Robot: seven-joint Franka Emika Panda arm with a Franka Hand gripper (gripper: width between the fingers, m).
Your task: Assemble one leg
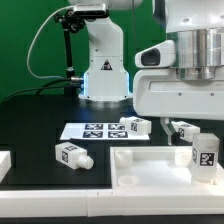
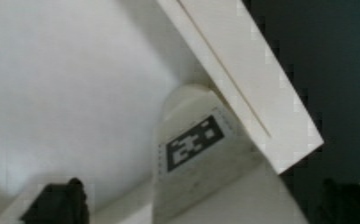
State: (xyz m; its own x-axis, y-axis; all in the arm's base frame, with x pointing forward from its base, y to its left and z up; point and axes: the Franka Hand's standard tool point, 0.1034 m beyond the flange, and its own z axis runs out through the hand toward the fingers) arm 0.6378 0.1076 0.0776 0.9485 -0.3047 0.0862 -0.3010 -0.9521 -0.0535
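Note:
In the wrist view one leg (image 2: 209, 150), a white post with a black-and-white tag, stands against the rim of the big white panel (image 2: 70, 90). My gripper (image 2: 198, 205) is open and straddles it. One dark finger (image 2: 56, 202) is well clear of the leg and the other finger (image 2: 346, 195) is close beside it. In the exterior view this leg (image 1: 205, 152) stands upright at the panel's (image 1: 150, 172) right end, under the arm's hand (image 1: 190, 70). One of my fingertips shows there, left of the leg.
Three more legs lie on the black table: one at the exterior view's left (image 1: 70, 155), one on the marker board's right end, one behind the panel (image 1: 185, 130). The marker board (image 1: 92, 130) lies before the robot base (image 1: 103, 75). A white part (image 1: 4, 165) shows at the left edge.

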